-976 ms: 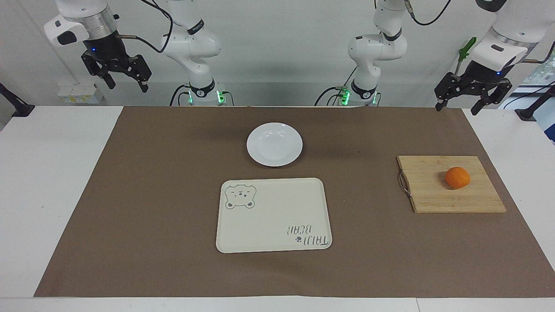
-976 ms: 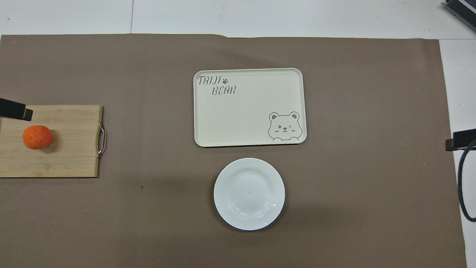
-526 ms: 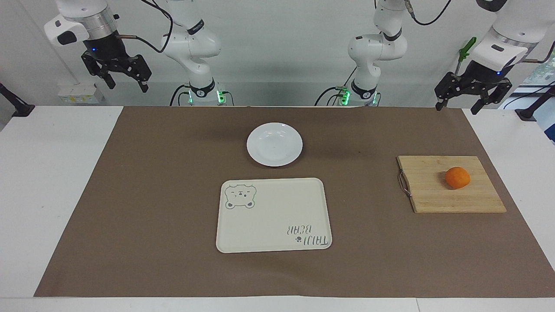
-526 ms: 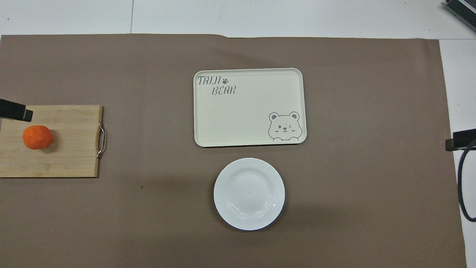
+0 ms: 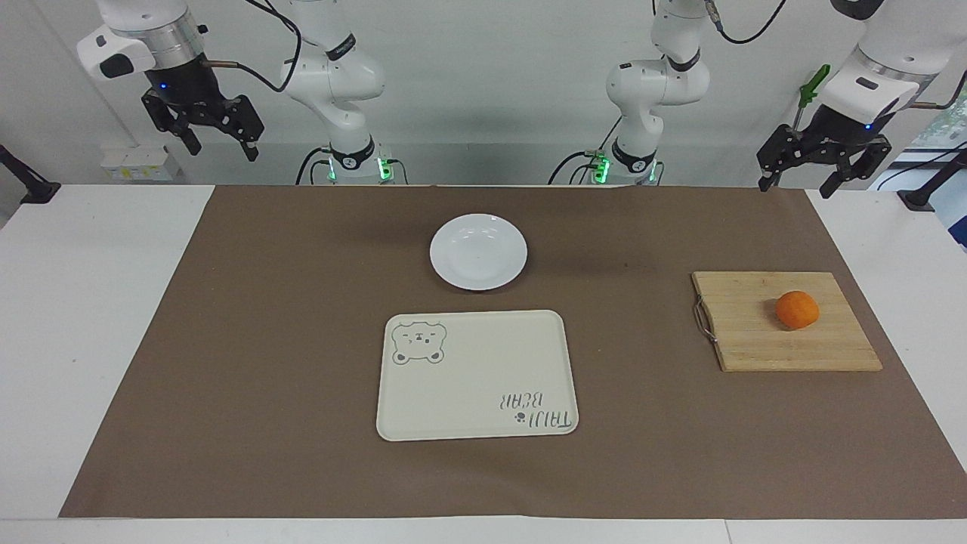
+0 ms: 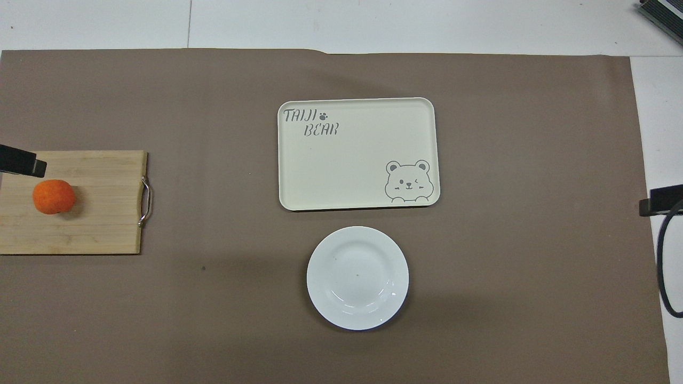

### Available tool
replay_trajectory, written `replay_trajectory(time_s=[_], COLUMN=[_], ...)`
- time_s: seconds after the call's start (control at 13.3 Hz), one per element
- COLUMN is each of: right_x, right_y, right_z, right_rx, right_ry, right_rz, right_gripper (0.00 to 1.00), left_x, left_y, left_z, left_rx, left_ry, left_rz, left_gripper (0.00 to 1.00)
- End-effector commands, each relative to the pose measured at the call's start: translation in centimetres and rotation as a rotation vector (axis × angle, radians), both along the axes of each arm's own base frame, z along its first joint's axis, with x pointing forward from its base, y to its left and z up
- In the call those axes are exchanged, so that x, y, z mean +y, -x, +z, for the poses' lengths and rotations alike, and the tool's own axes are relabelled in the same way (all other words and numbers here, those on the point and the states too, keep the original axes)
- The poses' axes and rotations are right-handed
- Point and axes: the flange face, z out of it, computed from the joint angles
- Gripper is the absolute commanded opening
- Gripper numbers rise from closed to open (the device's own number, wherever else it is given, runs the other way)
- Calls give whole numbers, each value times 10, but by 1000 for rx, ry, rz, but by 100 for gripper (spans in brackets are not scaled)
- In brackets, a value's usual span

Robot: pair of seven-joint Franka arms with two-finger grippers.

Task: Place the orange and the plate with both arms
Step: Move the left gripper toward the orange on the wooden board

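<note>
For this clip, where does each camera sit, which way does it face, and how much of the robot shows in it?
Facing view: high across the table, facing the robots; both arms show, left gripper and right gripper raised, jaws open.
Overhead view: above the robots' end, looking steeply down; only dark gripper tips at the side edges.
Shared: plate, tray, orange on the cutting board, half a turn apart.

The 2 white arms wait raised at the robots' edge of the table, wrists angled downward, the left gripper [image 5: 799, 187] at its own end and the right gripper [image 5: 223, 148] at its end, each apparently with its fingers spread apart and holding nothing.
</note>
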Motion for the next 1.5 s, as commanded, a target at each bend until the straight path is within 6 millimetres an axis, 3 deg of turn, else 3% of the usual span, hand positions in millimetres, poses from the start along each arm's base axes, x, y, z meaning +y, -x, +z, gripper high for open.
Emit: replay_trajectory(time_s=[0.0, 0.45, 1.43], right_x=[-3, -2, -2], right_y=[3, 3, 3], right_z=[0, 1, 0], right_rx=[-13, -15, -13], right_ry=[8, 9, 9], right_rz=[17, 18, 18], right_gripper=[100, 100, 100], left_x=[6, 16, 14], left_y=[10, 9, 11], left_z=[1, 2, 0], left_rx=[7, 0, 18], left_ry=[10, 7, 7], left_rz=[0, 19, 24], left_gripper=[100, 100, 100])
